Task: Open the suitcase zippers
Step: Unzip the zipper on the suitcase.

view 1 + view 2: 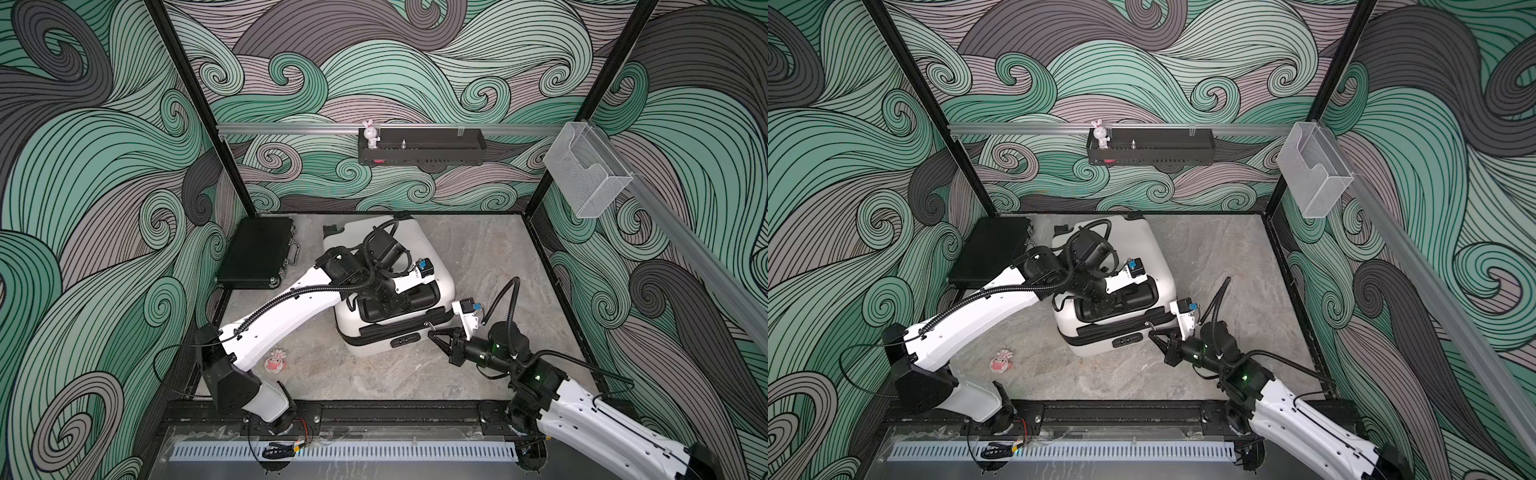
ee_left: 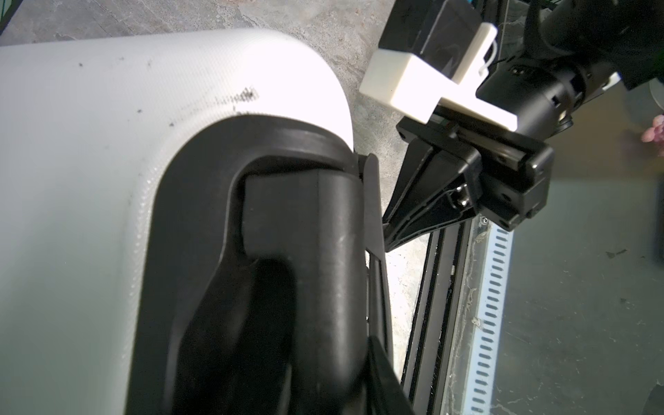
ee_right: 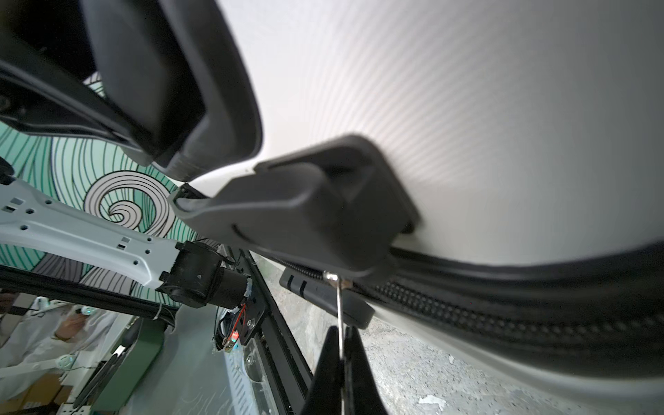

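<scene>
In both top views the suitcase (image 1: 376,349) lies flat in the middle of the grey bench (image 1: 478,374), with its pull handle (image 1: 417,297) facing up. The left tool (image 1: 386,301) comes down on this handle from above, and its arm covers much of the white shell. The right tool (image 1: 434,334) is at the near right corner of the case with its tips together. It meets the zippers (image 1: 374,338), a black band round the rim, where a small pull tab (image 1: 430,326) sticks out. A flat black briefcase (image 1: 257,253) lies left of the case, near but apart. A small pink toy (image 1: 275,360) lies on the bench near the left arm's base. On the back wall hangs a black shelf (image 1: 419,151) with a rabbit figure (image 1: 371,134) (both well apart from the case).

The left wrist view shows what the arm hides from above. The pull handle (image 2: 323,287) sits between the two fingers (image 2: 377,251) of the left tool, which stands narrow and clamps it. The right tool (image 2: 390,237) appears just beside the case's corner. The zippers do not show here.

Only the right wrist view shows the teeth of the zippers (image 3: 503,309). The thin metal pull tab (image 3: 339,305) is pinched between the closed tips of the right tool (image 3: 342,341). It hangs just under a black side handle (image 3: 305,208), beside the lock (image 3: 323,294).
</scene>
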`<action>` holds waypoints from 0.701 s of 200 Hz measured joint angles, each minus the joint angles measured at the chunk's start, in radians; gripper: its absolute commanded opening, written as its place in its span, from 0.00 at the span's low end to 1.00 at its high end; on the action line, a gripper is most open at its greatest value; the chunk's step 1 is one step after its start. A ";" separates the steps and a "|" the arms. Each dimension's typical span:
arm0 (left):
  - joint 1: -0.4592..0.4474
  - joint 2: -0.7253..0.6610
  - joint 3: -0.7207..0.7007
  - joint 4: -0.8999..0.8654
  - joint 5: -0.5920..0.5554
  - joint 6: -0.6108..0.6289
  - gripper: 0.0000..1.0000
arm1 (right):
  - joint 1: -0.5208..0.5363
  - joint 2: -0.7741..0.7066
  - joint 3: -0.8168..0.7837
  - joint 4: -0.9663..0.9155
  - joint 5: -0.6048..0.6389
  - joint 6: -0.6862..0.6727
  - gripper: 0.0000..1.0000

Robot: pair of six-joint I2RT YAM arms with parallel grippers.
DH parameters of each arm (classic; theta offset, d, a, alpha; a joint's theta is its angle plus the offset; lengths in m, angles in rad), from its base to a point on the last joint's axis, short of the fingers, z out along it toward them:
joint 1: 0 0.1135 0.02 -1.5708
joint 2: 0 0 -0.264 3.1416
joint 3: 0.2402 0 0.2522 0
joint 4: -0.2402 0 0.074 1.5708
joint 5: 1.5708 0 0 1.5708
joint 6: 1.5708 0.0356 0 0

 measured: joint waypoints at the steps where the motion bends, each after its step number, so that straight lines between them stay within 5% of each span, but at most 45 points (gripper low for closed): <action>1: 0.000 0.000 0.000 0.000 0.000 0.000 0.00 | 0.000 0.000 0.002 -0.003 0.002 -0.003 0.00; 140: 0.045 -0.098 -0.082 -0.023 -0.001 0.025 0.00 | -0.025 -0.007 0.170 -0.340 0.215 -0.161 0.00</action>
